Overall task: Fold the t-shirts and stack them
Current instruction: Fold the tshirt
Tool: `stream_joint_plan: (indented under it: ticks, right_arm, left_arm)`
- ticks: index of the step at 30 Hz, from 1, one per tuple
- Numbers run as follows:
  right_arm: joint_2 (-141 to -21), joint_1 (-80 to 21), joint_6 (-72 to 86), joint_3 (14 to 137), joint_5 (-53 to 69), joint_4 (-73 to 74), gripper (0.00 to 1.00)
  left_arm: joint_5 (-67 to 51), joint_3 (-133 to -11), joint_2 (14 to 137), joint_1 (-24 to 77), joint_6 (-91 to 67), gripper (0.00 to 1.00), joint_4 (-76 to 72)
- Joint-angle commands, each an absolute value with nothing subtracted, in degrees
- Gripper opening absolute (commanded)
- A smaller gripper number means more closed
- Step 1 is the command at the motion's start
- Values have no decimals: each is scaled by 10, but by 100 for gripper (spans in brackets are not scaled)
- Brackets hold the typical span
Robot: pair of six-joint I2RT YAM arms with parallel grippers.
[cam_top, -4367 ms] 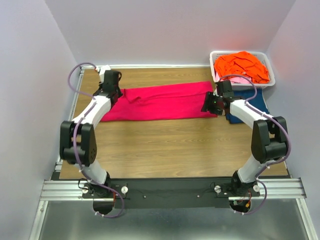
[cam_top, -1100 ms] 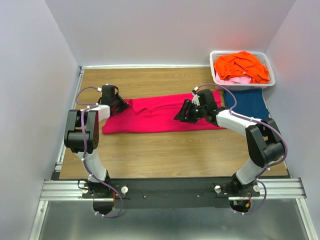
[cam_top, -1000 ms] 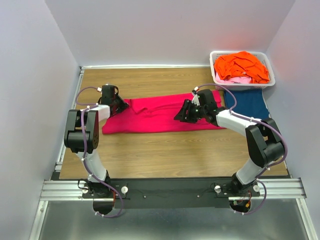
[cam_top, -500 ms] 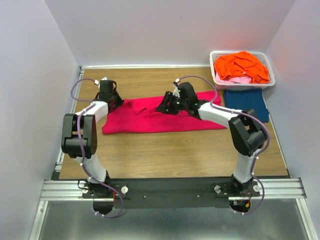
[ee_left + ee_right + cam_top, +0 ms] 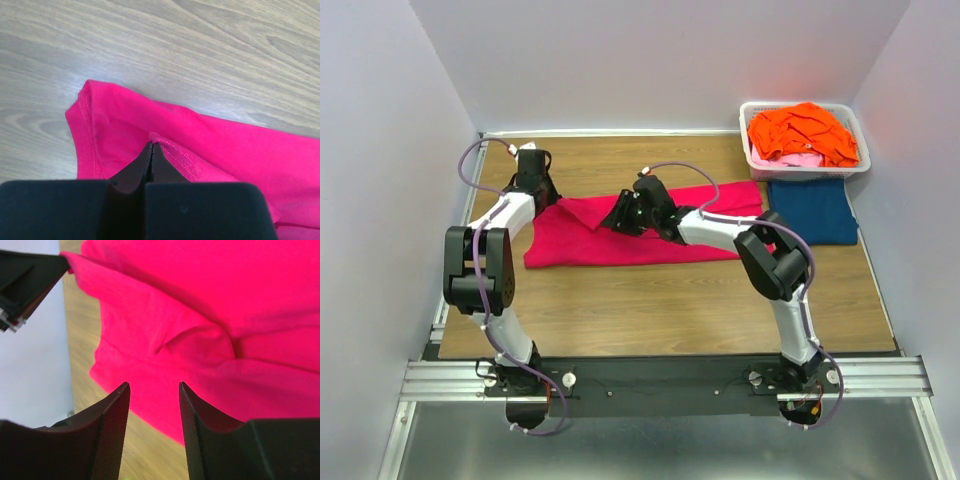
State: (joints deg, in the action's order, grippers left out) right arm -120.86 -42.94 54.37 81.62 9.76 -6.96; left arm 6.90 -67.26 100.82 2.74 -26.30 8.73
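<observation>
Where the top camera looked down, a white basket sat at the table's far right corner, holding an orange shirt heaped over a pale pink shirt. A blue shirt lay flat just in front of the basket. A magenta shirt stretched across the table's middle, with the left gripper at its left end and the right gripper over its centre.

From the left wrist, the fingers were pressed together, pinching a raised fold of the magenta hem.

From the right wrist, the fingers stood spread above rumpled magenta cloth, gripping nothing.
</observation>
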Motion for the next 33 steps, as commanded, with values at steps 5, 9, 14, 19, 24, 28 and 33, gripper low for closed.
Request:
stream_joint_plan:
  ticks: [5, 9, 14, 19, 24, 28, 33]
  right_arm:
    - [-1271, -442, 595, 869, 30, -86, 45]
    - [-1290, -442, 604, 884, 25, -96, 45]
    - [-1316, -442, 613, 910, 33, -102, 45]
    - [-1328, -442, 618, 917, 35, -105, 45]
    - [-1328, -442, 614, 923, 33, -107, 37]
    - [-1316, -442, 602, 917, 20, -107, 20]
    - [-1296, -438, 590, 891, 5, -108, 1]
  left_arm:
    - [66, -702, 1045, 28, -239, 0, 90]
    - [60, -704, 1048, 28, -240, 0, 86]
    - [48, -704, 1049, 28, -242, 0, 83]
    - [47, -704, 1048, 28, -242, 0, 84]
    - [45, -705, 1048, 28, -243, 0, 84]
    - [43, -704, 1044, 28, -243, 0, 84]
    - [42, -701, 1035, 28, -243, 0, 84]
